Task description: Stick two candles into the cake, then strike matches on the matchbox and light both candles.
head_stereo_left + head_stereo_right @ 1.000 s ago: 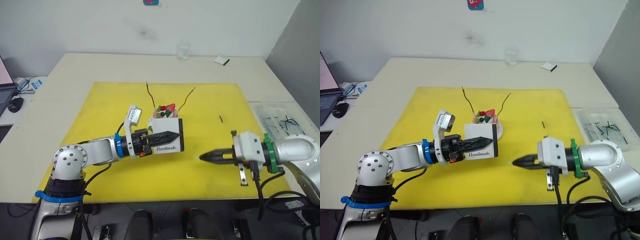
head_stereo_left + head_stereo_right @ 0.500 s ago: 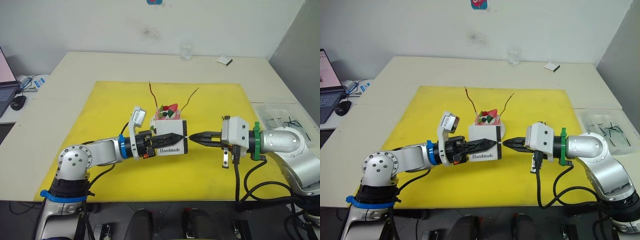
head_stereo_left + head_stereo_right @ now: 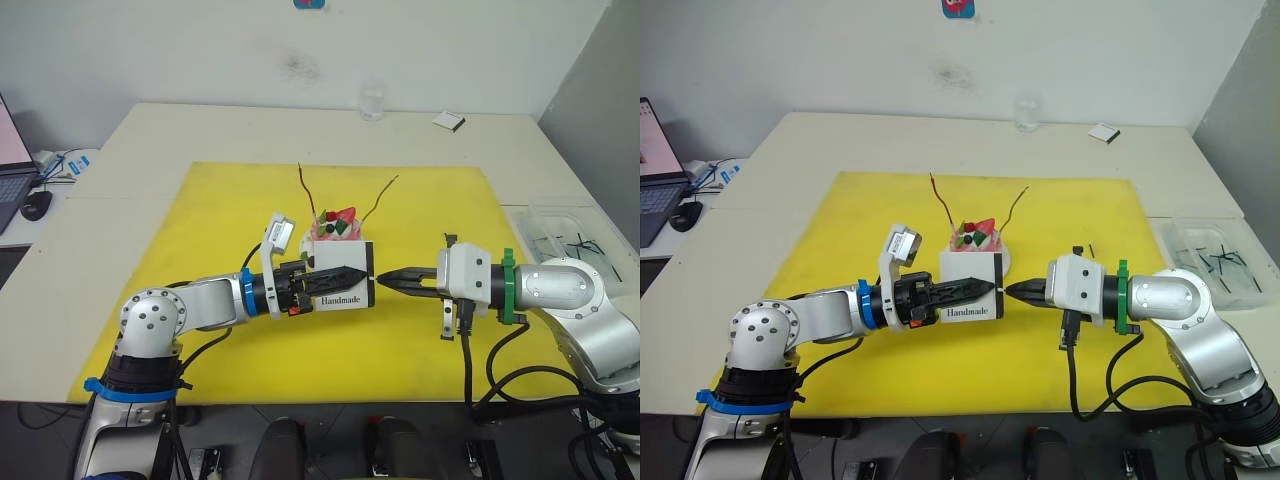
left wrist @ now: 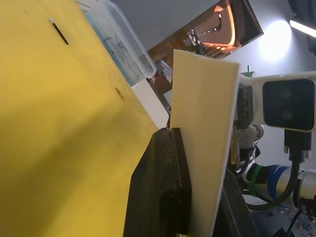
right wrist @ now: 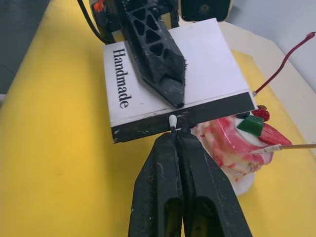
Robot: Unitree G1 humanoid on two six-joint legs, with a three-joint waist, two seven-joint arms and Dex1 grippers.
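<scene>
Right wrist view: right gripper [image 5: 174, 132] pinched shut on a match [image 5: 173, 121], its pale head touching the black striking strip [image 5: 182, 118] of the matchbox [image 5: 168, 74]. "Handmade" printed along the box's white face. A black finger of the left gripper [image 3: 983, 287] lies flat across that face; the other finger is behind the box, so the left gripper is clamped on the matchbox and holds it above the yellow mat [image 3: 220, 210].

Head views, near to far: the two arms meet in the middle of the mat, left from the robot's left, right from its right, fingertips facing at the box's right edge. Just behind the matchbox stands the cake [image 3: 337, 225], pink with a strawberry on top, on its white plate [image 3: 1002, 262], partly hidden by the box. Both candles stand stuck in the cake: the dark red candle [image 3: 305, 188] leaning left, the olive-gold candle [image 3: 380, 196] leaning right. No flame seen on either.

A loose match [image 3: 452, 240] lies on the mat to the right of the cake. Off the mat's right edge, a clear plastic tray [image 3: 535, 215] holding more dark sticks. Far side of the table [image 3: 200, 130]: a clear glass [image 3: 371, 101] and a small white-and-black box [image 3: 447, 121]. Laptop corner and mouse [image 3: 33, 205] on the table at far left
</scene>
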